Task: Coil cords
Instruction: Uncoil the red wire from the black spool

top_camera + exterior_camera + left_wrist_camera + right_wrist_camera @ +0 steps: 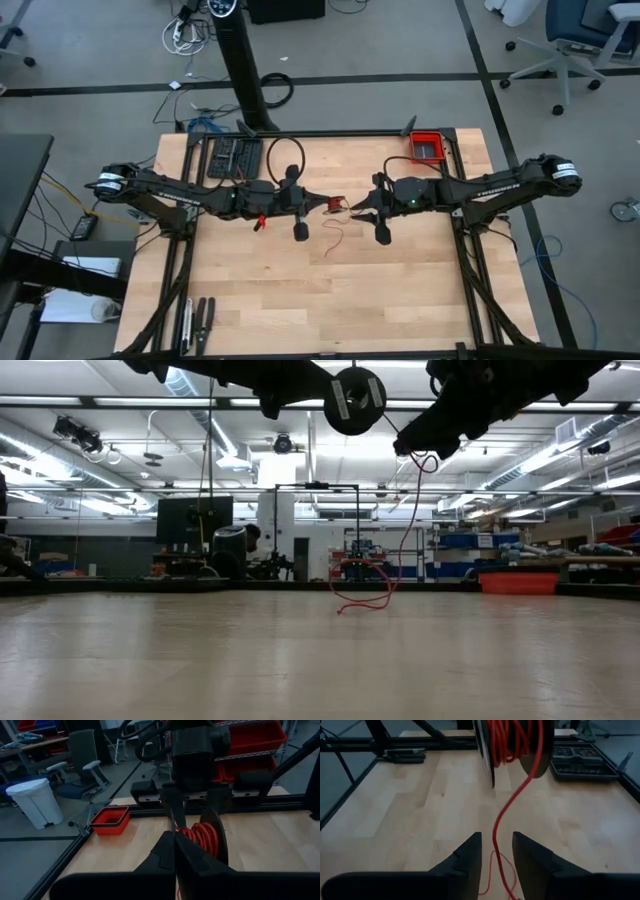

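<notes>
Both dark arms up over the middle of the pale wooden table (400, 290), wrists turned toward each other, well clear of the surface.

Left gripper (174, 851) pressed fully together, pinched on a small round black spool (354, 400) wound with thin bright red string-like cord (506, 812). Red windings packed between the spool's two black discs, plain in both wrist views.

Right gripper (496, 851) spread open, fingers apart with the strand hanging straight down through the gap between them, touching neither pad as far as can be told. Not gripping anything.

From the spool, cord dropping in one long wavy line, near vertical, then curling into a loose loop on the tabletop beneath and between the two grippers. Loose tail lying just on the left gripper's side in the high view.

So: long axis of the free strand running up and down, right gripper straddling it, much the nearer hand for a fresh pinch. Closing there looks the likely next step, then feeding more turns onto the spool. Most of the cord already wound by the look of it, only the hanging length and floor loop left.

Small red rectangular bin (428, 147) off at the far right corner, untouched. Thick black cable loop (286, 155) at the far edge, out of play.
</notes>
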